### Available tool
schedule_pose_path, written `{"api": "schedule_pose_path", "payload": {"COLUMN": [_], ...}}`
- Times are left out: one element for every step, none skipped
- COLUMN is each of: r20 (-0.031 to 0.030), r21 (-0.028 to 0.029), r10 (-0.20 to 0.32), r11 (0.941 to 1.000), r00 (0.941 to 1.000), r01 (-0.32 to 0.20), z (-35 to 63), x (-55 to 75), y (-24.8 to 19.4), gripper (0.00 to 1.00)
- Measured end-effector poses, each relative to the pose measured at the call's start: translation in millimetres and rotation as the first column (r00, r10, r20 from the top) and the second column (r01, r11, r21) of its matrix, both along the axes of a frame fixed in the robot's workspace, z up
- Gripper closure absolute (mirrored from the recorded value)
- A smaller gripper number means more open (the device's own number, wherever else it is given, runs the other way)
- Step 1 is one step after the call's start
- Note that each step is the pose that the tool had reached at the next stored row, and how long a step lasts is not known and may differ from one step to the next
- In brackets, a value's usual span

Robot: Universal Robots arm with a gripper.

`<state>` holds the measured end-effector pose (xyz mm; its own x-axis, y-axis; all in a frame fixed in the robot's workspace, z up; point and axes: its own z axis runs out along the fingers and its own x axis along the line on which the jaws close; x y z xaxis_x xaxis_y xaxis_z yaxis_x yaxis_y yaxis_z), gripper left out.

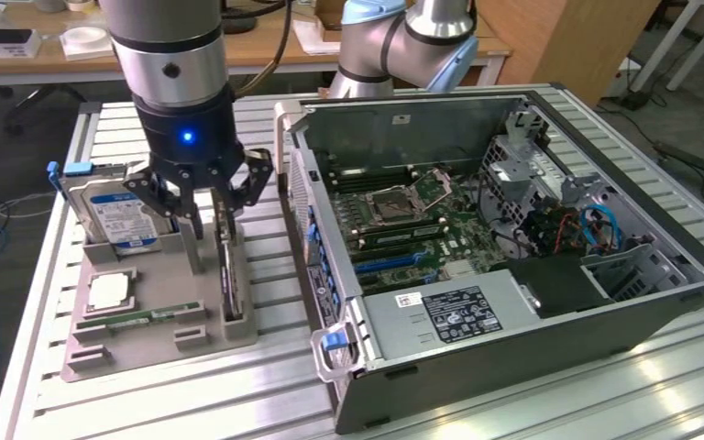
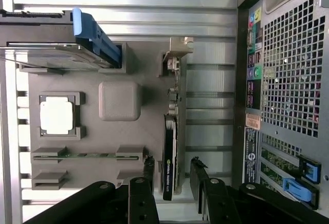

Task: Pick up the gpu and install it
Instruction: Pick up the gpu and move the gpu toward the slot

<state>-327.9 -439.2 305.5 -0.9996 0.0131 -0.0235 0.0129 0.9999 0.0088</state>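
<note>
The black multi-link gripper (image 1: 215,213) hung left of centre in the exterior view with its jaws part open, holding nothing. It straddled the gpu (image 1: 227,266), a thin black-shrouded card standing on edge in a slot of the grey moulded holder tray (image 1: 157,341). In the wrist view the fingers (image 2: 148,168) flanked the card and seemed just apart from it, though the angle left that unsure. The open black computer case (image 1: 511,312) filled the frame's right half, just beside the tray.
</note>
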Motion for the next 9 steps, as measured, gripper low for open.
{"api": "schedule_pose_path", "payload": {"r20": [0.0001,0.0001,0.0000,0.0001,0.0000,0.0000,0.0000,0.0001,0.0000], "r21": [0.0001,0.0000,0.0000,0.0000,0.0000,0.0000,0.0000,0.0000,0.0000], "r10": [0.000,0.000,0.000,0.000,0.000,0.000,0.000,0.000,0.000], "r11": [1.0000,1.0000,1.0000,1.0000,1.0000,1.0000,1.0000,1.0000,1.0000], "r00": [1.0000,1.0000,1.0000,1.0000,1.0000,1.0000,1.0000,1.0000,1.0000], "r01": [0.000,0.000,0.000,0.000,0.000,0.000,0.000,0.000,0.000], "z": [-0.7,-1.4,-2.2,-3.0,-3.8,-4.5,-5.3,-5.9,-6.5], "x": [0.0,0.0,0.0,0.0,0.0,0.0,0.0,0.0,0.0], "y": [-0.2,-0.3,-0.3,-0.4,-0.4,-0.5,-0.5,-0.6,-0.6], "gripper": [0.58,0.58,0.58,0.58,0.58,0.58,0.58,0.58,0.58]}}
